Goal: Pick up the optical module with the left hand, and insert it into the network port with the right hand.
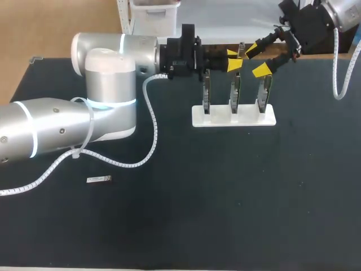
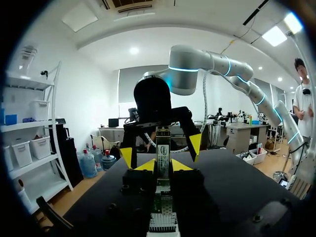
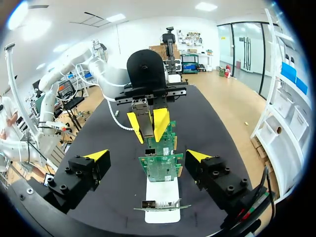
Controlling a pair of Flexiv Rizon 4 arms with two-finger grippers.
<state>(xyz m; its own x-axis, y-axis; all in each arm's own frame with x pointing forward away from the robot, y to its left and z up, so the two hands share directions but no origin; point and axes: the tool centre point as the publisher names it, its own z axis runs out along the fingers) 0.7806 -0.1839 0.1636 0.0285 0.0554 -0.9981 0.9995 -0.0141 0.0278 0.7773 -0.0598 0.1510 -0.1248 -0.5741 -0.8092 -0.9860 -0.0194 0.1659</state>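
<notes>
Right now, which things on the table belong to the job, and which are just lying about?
Job: optical module in left gripper; open right gripper; network cards on white stand.
Lying about: small metal piece, well apart from the stand.

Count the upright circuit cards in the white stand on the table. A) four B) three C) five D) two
B: the head view shows three cards standing side by side in the white stand.
</notes>
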